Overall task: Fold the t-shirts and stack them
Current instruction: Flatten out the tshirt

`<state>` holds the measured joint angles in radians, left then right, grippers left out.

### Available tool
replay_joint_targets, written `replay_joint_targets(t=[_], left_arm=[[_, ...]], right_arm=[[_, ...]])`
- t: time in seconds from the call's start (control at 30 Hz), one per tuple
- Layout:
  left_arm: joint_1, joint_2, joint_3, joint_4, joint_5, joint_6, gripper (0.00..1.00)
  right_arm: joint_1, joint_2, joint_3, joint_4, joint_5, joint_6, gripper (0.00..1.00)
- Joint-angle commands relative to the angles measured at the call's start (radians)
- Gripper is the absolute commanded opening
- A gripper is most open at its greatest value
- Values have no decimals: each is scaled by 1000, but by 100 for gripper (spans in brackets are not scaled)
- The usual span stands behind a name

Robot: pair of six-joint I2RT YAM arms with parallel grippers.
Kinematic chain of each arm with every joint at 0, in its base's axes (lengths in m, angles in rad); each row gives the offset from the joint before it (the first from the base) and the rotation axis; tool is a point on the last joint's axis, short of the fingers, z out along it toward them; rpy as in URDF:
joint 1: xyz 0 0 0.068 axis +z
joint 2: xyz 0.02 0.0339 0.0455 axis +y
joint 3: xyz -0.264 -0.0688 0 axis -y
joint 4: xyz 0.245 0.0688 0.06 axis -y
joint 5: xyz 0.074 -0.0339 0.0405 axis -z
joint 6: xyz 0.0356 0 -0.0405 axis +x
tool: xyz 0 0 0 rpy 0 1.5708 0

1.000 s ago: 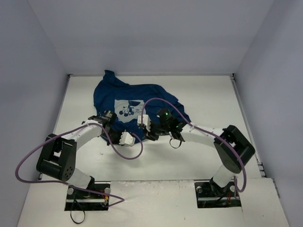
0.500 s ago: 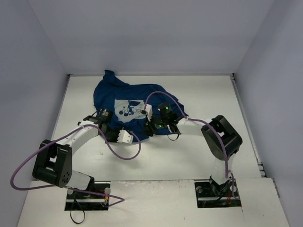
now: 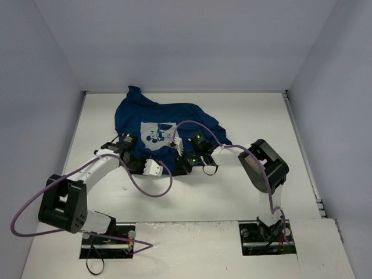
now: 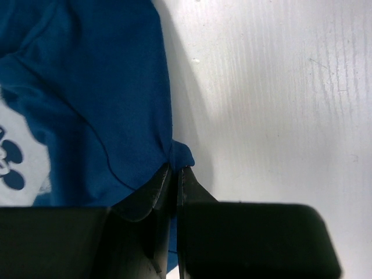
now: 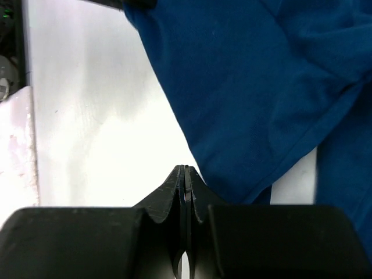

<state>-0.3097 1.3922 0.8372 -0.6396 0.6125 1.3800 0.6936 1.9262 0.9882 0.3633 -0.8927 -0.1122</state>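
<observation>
Near hem: left gripper (image 4: 176, 168) clenched on the edge of the navy blue short-sleeved cloth t-shirt (image 3: 186, 119). The right gripper (image 5: 185, 170) is clamped shut beside the hem; cannot tell if cloth is caught. T-shirt lies rumpled on the flat white table (image 3: 244, 192), pale square print (image 3: 154, 131) facing up, toward the far side.

White table (image 3: 244, 192), matte, streaked with faint lengthwise grain where seen close up. Closed in on three sides by plain, pale lavender-grey panels: back wall (image 3: 186, 46), left wall (image 3: 29, 116), right wall (image 3: 343, 116). Meets the back wall along a thin dark seam. Carries a narrow metal strip (image 3: 300, 151) down the right edge, just beside the right wall. Ends on the near side at a separate white board (image 3: 192, 247), lightly speckled and divided from the tabletop by a straight joint. Lit evenly, with soft grey shadows across the white surface.
</observation>
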Motion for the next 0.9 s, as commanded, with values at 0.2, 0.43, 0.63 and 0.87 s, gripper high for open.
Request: replay_joint_targets(t=[0.2, 0.43, 0.63, 0.87], left_arm=[[14, -267, -90, -38, 90, 35, 0], [14, -222, -86, -43, 64, 58, 0], [22, -185, 19, -85, 104, 0, 0], [32, -116, 187, -239, 243, -77, 0]], right_arm=[[-26, -273, 0, -51, -36, 156, 28], [-52, -96, 50, -55, -42, 285, 47], [-52, -63, 25, -56, -107, 256, 60], [-100, -225, -42, -62, -62, 121, 63]])
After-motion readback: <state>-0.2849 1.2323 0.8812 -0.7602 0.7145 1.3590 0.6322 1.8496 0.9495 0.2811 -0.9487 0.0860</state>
